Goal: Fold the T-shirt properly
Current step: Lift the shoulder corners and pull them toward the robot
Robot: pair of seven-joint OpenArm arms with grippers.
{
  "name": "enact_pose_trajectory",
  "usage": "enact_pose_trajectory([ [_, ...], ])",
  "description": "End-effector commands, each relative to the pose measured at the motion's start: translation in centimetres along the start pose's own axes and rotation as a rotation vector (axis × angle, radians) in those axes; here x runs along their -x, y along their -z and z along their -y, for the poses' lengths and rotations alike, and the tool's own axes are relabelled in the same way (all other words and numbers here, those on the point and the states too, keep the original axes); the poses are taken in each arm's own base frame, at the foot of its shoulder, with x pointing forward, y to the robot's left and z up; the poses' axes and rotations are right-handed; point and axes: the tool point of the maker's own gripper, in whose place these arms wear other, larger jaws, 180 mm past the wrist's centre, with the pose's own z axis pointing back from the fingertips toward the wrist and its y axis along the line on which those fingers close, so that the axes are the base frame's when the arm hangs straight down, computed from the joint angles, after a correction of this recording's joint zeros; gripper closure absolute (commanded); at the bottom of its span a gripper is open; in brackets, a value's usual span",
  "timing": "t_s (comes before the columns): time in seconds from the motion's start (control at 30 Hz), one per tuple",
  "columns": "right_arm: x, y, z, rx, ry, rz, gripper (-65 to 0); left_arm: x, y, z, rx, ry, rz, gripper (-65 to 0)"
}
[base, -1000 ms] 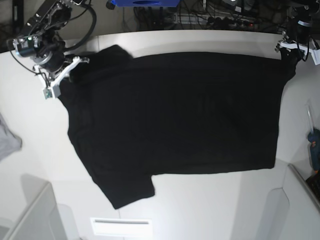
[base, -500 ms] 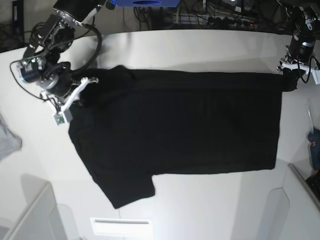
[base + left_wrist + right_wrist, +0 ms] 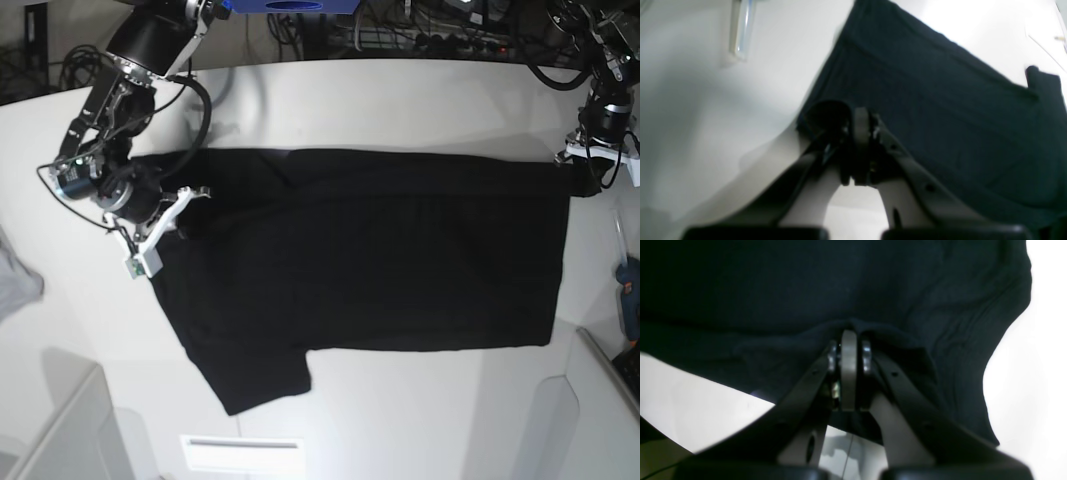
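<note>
From the left wrist, the white bench [image 3: 706,110] is bare to one side, and the black T-shirt [image 3: 940,116] runs away across it with a straight hem edge; the left gripper [image 3: 860,133] is pressed together, pinching a bunched corner of the shirt. From the right wrist, dark cloth fills most of the frame, with bare bench [image 3: 1040,373] along one side and below the hem; the right gripper [image 3: 848,346] is clamped on a raised fold of the T-shirt [image 3: 840,283]. In the base view the T-shirt [image 3: 380,260] lies spread across the middle of the bench [image 3: 400,100], with its far edge held between the right gripper [image 3: 185,205] and the left gripper [image 3: 590,165]. Bare bench lies beyond the far edge and in front of the near hem. A grey cloth [image 3: 15,280] lies at the bench edge on the right arm's side, well apart from the shirt, and cables [image 3: 420,30] crowd the floor behind the bench.
</note>
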Motion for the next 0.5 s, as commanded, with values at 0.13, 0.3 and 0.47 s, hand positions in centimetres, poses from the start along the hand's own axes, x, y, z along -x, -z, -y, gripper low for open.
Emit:
enact_pose_trajectory([
  [0.13,-2.3,0.2,-0.2,-0.019,0.000,0.082,0.0,-1.3,0.6,-1.1,-0.042,-0.070,0.040,0.0],
  [0.3,-2.5,0.7,-0.1,-0.026,0.037,0.085,0.0,-1.9,1.2,-0.9,-0.035,-0.082,0.057,0.0],
  [0.47,-3.0,0.7,-0.3,-0.031,0.041,0.109,0.0,-1.7,2.1,-1.9,-0.081,-0.072,0.047,0.0],
])
